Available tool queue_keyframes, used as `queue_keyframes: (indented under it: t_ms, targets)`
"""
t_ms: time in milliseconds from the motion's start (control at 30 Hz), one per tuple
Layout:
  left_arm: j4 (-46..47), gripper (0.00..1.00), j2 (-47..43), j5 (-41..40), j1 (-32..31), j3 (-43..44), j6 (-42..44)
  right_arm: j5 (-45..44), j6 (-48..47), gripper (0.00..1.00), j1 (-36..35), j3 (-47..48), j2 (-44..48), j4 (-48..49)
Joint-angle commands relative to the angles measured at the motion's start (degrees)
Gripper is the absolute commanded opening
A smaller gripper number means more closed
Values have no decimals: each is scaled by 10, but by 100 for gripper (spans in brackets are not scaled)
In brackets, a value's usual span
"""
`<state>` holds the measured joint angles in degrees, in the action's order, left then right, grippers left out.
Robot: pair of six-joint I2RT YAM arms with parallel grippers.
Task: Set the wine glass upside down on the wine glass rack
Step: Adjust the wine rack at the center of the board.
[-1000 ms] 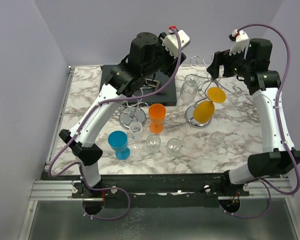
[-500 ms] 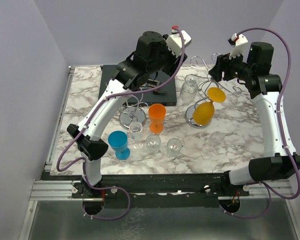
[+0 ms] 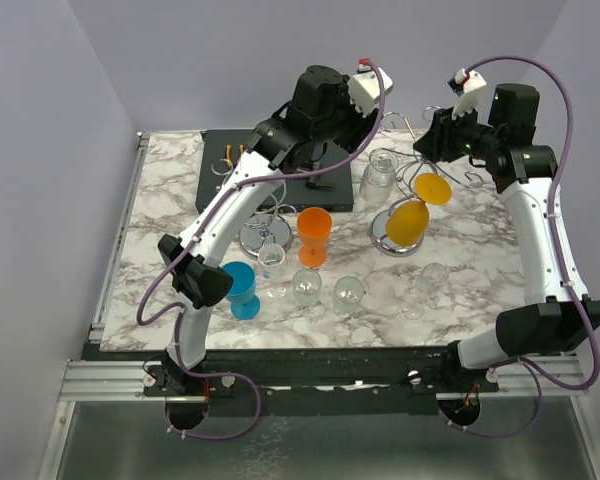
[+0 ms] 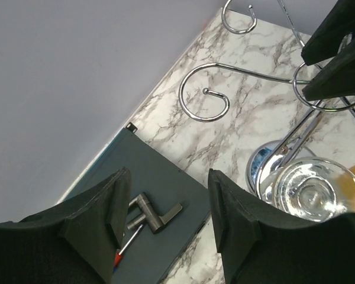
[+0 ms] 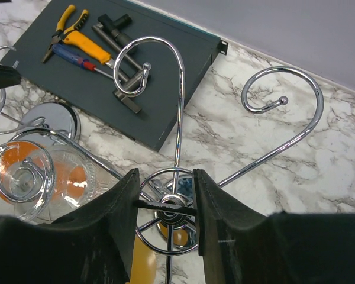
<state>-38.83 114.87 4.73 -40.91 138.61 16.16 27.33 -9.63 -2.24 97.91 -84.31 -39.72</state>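
Top external view: the clear wine glass [image 3: 377,178] hangs upside down on the rack [image 5: 179,89] near the worktop's [image 3: 480,250] far edge, stem up and down, bowl at the bottom. The left hand [image 4: 168,177] is open and empty. The right hand [image 5: 165,177] grips the top of the rack. A dark tray [image 5: 165,71] holds tools [image 5: 77,38].

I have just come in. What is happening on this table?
Two robot arms are hanging wine glasses upside down on a wire rack. One clear glass and one yellow glass hang there already. The left tool is open and empty near the rack, and the right tool grips the rack. Other glasses, like the blue one, stand on the table.
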Motion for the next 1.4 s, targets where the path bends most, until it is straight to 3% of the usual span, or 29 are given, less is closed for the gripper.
queue_keyframes:
  t_ms: [0,267,467,833,1133,1367]
  targets:
    - [0,60,28,6,4,36,5,5,-9,24,3,-11,12,35]
    - [1,59,54,9,4,60,-1,-43,12,1,3,-47,39,91]
    - [10,59,48,5,4,73,-8,-88,52,1,4,-93,66,161]
    - [18,59,20,-2,4,59,-12,-189,121,1,3,-71,64,211]
    - [28,59,2,-19,5,37,-12,-271,161,1,-19,-46,27,204]
    - [43,60,-7,-61,10,30,-12,-394,158,0,-59,-17,-2,210]
